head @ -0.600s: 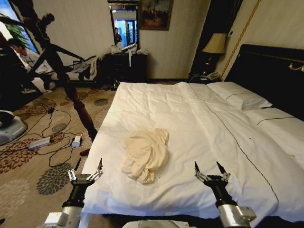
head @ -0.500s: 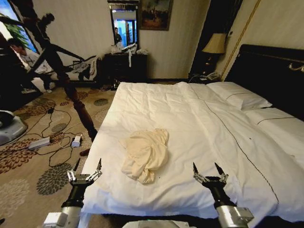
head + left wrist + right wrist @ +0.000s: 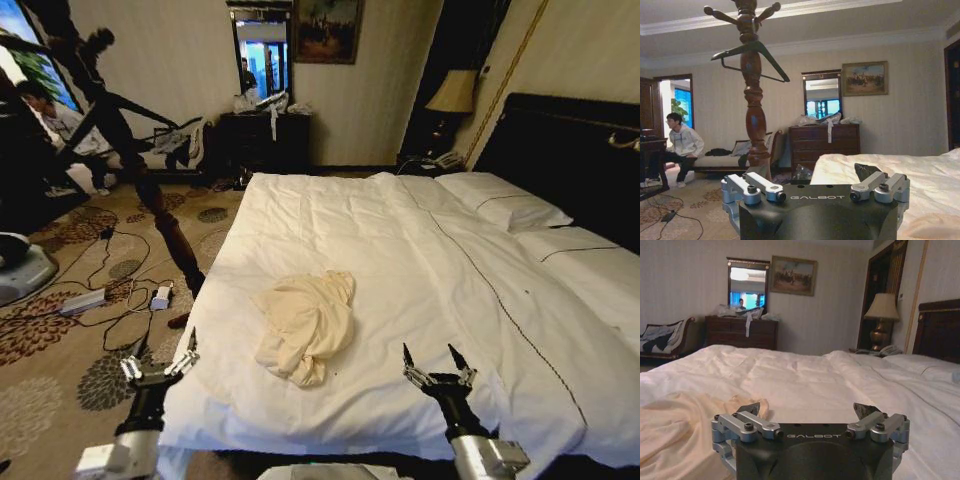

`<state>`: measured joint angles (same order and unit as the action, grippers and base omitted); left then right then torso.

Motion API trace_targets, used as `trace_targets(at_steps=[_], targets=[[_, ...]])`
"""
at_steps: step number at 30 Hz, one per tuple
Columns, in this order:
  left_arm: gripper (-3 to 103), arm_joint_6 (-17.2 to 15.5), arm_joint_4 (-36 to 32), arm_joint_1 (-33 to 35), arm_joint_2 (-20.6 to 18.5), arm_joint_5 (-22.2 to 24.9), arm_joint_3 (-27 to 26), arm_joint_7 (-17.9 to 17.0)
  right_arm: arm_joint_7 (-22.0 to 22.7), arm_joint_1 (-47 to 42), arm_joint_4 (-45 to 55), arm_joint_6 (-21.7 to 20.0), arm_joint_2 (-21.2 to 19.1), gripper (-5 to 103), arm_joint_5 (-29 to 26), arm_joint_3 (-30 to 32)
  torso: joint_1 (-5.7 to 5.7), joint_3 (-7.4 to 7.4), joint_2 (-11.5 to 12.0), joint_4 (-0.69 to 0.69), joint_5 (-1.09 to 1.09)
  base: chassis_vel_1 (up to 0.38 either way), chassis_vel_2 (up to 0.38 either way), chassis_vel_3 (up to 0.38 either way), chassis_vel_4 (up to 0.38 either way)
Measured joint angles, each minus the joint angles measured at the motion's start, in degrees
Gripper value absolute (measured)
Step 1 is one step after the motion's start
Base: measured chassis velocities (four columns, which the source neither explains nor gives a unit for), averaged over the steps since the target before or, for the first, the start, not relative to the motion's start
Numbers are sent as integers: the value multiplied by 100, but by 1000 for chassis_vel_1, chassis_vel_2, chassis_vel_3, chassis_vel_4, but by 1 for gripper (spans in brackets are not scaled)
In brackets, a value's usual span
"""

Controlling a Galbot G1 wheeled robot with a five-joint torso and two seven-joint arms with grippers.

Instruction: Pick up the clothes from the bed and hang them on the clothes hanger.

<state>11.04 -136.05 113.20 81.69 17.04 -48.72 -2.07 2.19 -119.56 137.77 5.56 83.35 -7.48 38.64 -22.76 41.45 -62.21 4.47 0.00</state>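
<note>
The clothes (image 3: 307, 325), a cream long-sleeved top, are seen crumpled in a heap on the white duvet of the bed (image 3: 420, 260), toward the foot end and nearer the bed's left edge. In the right wrist view the same cream fabric (image 3: 680, 425) is shown lying just ahead of and beside that gripper's fingers.

The left gripper (image 3: 158, 362) is held low beside the bed's left edge, over the patterned carpet (image 3: 60, 330), with its fingers spread and nothing between them. The right gripper (image 3: 435, 368) is held above the duvet toward the near long side of the bed, to the right of the clothes and apart from them; its fingers are likewise spread and empty.

In the left wrist view the clothes hanger (image 3: 751, 57), black and shoulder-shaped, is seen hung high on a turned wooden coat stand (image 3: 754, 110) standing on the floor to the left of the bed. The left gripper (image 3: 816, 189) is shown there with its fingers apart.

White pillows (image 3: 505, 205) edged with a thin dark line are seen at the black headboard (image 3: 570, 150), well away from the clothes.
</note>
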Motion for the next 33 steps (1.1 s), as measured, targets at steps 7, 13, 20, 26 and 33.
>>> trace_targets(at_steps=[7, 13, 20, 26, 33], targets=[[98, 4, 203, 95, -290, 247, -110, 70, -91, -258, 513, -983, -519, 100, -2005, -260, 0, 0, 0, -1, -2, 0, 0, 0, 0], [98, 163, 811, 309, -526, 591, -300, 229, -103, 159, 544, -2106, -1322, 100, -3876, -375, 0, 0, 1, -1, 0, 0, 0, 0, 0], [97, 274, 1311, 573, -481, 673, -405, 319, 72, 932, 527, -2735, -2552, 100, -5246, -618, 0, 0, 0, -1, 1, 0, 0, 0, 0], [97, 219, 1291, 556, -113, 458, -326, 324, 388, 1831, 48, -3070, -2785, 100, -6501, -1062, 0, 0, 0, -1, 1, 0, 0, 0, 0], [97, 30, 1010, 420, 121, 482, -454, 265, 535, 2916, -727, -3286, -3057, 100, -6746, -2035, -1, 1, 1, -1, 1, 0, 0, 0, 0]])
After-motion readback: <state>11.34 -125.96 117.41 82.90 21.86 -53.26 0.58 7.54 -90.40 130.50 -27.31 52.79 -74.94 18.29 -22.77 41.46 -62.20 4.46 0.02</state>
